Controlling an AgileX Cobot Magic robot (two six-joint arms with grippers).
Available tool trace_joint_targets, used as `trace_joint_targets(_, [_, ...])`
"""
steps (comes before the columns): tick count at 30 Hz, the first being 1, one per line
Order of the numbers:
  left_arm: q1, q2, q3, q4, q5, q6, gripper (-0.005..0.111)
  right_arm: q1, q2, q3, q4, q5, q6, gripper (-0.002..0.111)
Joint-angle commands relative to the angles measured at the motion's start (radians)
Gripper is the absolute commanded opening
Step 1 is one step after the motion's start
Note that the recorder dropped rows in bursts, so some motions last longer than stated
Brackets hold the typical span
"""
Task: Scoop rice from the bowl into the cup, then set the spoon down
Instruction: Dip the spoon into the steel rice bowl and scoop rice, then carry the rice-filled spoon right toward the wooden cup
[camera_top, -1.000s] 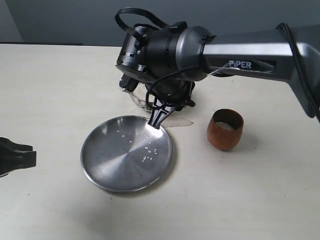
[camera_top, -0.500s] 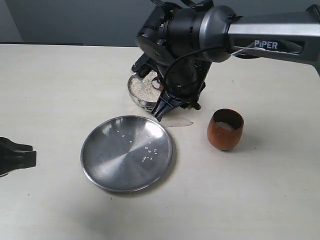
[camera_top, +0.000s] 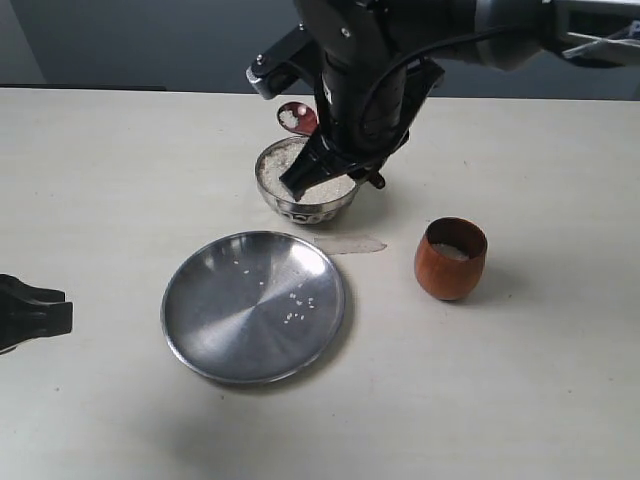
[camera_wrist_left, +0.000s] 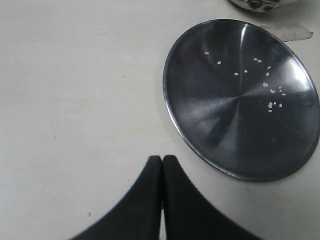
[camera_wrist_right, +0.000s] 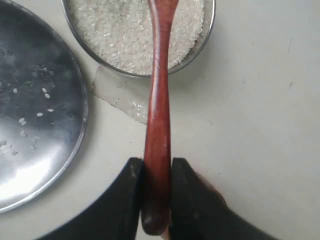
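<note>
The wooden spoon (camera_wrist_right: 158, 120) has its handle pinched in my shut right gripper (camera_wrist_right: 157, 167). In the exterior view that gripper (camera_top: 300, 183) hangs over the steel bowl (camera_top: 292, 209), and the spoon's oval end (camera_top: 297, 117) sits raised past the bowl's far rim with some white grains in it. Rice (camera_wrist_right: 120, 30) fills the bowl (camera_wrist_right: 209, 30) in a heap. To the right stands the brown wooden cup (camera_top: 450, 260), with a little rice showing inside. My left gripper (camera_wrist_left: 162, 161) is shut on nothing, low at the left edge (camera_top: 30, 312).
A flat steel plate (camera_top: 253, 305) with several loose grains lies in front of the bowl; it also shows in the left wrist view (camera_wrist_left: 240, 100). A clear patch of tape (camera_top: 350, 243) sticks to the table between bowl and plate.
The right arm has risen and drawn back from the plate's far rim to above the bowl. The spoon's loaded end has come into sight. The left gripper has stayed still.
</note>
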Motion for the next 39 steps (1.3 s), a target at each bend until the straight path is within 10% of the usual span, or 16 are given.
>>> trace_joint_targets(1, [-0.002, 0.0, -0.006, 0.01, -0.005, 0.002, 0.0, -0.005, -0.045, -0.003, 0.014, 0.017, 0.002, -0.001])
trace_joint_targets(39, [-0.002, 0.0, -0.006, 0.02, -0.004, 0.002, 0.0, -0.137, -0.572, 0.658, -0.034, -0.088, -0.004, -0.001])
